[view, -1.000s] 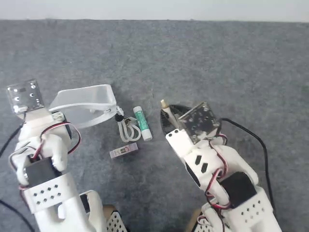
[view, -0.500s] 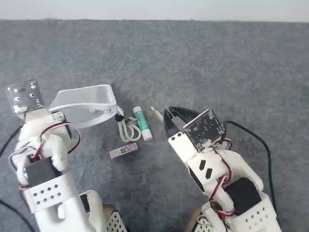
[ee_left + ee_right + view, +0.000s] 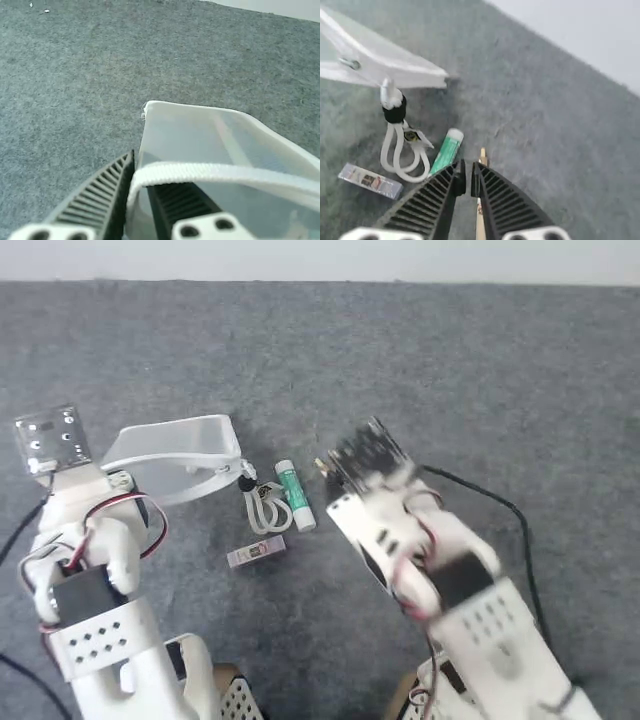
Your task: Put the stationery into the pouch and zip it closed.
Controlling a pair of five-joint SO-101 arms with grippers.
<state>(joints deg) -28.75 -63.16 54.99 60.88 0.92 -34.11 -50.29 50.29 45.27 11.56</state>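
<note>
My left gripper [image 3: 137,197] is clamped on the rim of the pouch [image 3: 215,145], one finger inside and one outside; the one translucent pouch is lifted off the grey mat [image 3: 450,360] at that end, its long axis lying across the table, its zip-pull end pointing toward my right arm. From that end hangs one white cord loop [image 3: 400,150] below a black bead [image 3: 395,112], resting on the mat.

My right gripper [image 3: 465,175] has its fingers drawn together, only a sliver of gap at the tips and nothing held between them; it hovers over the one tan stick [image 3: 482,157], which lies on the mat beneath it; the stick's long axis runs out from under my fingers, its pale tip pointing away from my base.

Just beside it lies one green tube [image 3: 296,496] with white ends; its long axis runs roughly away from the arms, tilted slightly, its far end pointing toward the pouch corner; the cord loop lies just beside it.

Nearer my arms sits one small flat bar [image 3: 256,554], its long axis across the table.

I count three loose pieces, stick, tube and bar, all on the mat outside the pouch.
</note>
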